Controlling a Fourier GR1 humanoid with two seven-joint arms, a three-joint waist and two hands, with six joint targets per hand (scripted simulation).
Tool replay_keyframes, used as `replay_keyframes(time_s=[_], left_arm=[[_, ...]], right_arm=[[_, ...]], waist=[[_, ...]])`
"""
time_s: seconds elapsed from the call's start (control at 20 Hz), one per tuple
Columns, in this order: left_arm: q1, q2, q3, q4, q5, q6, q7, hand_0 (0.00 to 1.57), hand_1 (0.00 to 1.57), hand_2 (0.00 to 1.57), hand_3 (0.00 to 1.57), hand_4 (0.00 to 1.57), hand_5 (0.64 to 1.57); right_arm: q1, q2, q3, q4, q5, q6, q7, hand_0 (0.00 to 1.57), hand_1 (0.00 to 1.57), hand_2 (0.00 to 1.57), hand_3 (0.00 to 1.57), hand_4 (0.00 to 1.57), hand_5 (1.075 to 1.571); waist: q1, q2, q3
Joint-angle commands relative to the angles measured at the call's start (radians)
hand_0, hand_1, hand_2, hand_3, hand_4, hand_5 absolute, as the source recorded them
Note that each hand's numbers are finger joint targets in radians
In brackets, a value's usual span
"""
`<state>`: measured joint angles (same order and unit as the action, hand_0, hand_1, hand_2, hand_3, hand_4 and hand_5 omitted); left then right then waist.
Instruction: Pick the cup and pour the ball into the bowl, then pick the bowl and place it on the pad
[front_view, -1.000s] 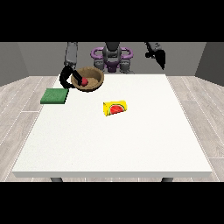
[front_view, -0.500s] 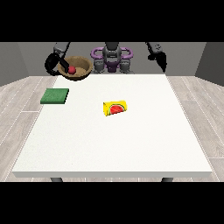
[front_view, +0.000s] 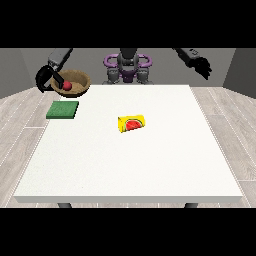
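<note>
A brown bowl (front_view: 77, 80) with a red ball (front_view: 66, 86) inside hangs in the air above the table's far left corner. The hand at the view's left (front_view: 46, 77) is curled round the bowl's left rim. Below and slightly nearer lies the flat green pad (front_view: 63, 109) on the white table (front_view: 130, 155). A yellow cup (front_view: 131, 123) with a red watermelon picture lies on its side near the table's middle. The hand at the view's right (front_view: 200, 63) is raised high over the far right corner, its fingers relaxed, holding nothing.
The robot's purple and grey torso (front_view: 128, 68) stands behind the table's far edge. Grey plank floor surrounds the table.
The bowl with the ball has been lifted and carried leftward, from over the table's far edge to above the pad's far side. The other hand moved rightward.
</note>
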<state>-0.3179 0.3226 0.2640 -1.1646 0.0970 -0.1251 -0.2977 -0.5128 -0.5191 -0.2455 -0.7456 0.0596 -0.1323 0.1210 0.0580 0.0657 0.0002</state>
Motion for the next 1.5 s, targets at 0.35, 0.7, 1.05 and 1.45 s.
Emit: replay_keyframes(time_s=[0.35, 0.7, 1.05, 1.45], left_arm=[[-0.052, 0.328, 0.265, 0.176, 0.207, -0.260, -0.055, 0.00, 0.00, 0.00, 0.00, 1.23, 1.566], [-0.077, 0.336, 0.268, 0.162, 0.207, -0.259, -0.115, 0.00, 0.00, 0.00, 0.00, 1.19, 1.557], [-0.057, 0.315, 0.246, 0.133, 0.209, -0.241, -0.084, 0.00, 0.00, 0.00, 0.00, 1.18, 1.551], [-0.025, 0.135, 0.069, -0.019, 0.160, -0.157, 0.110, 0.00, 0.00, 0.00, 0.00, 0.90, 1.559]], right_arm=[[0.013, -0.014, -0.076, 0.024, -0.038, -0.033, -0.130, 1.57, 1.57, 1.57, 0.00, 0.79, 1.567], [-0.072, -0.184, -0.163, 0.112, -0.044, -0.063, -0.114, 1.55, 1.55, 1.57, 1.04, 0.00, 1.560], [-0.088, -0.111, -0.149, 0.196, -0.070, -0.002, -0.154, 0.00, 0.00, 0.42, 0.65, 0.00, 1.460], [-0.111, -0.163, -0.103, 0.222, -0.044, 0.086, -0.011, 0.00, 0.00, 0.00, 0.00, 0.00, 1.356]], waist=[[0.028, 0.117, -0.0002], [0.053, 0.226, 0.0008], [0.056, 0.186, 0.0005], [0.040, -0.063, 0.0004]])
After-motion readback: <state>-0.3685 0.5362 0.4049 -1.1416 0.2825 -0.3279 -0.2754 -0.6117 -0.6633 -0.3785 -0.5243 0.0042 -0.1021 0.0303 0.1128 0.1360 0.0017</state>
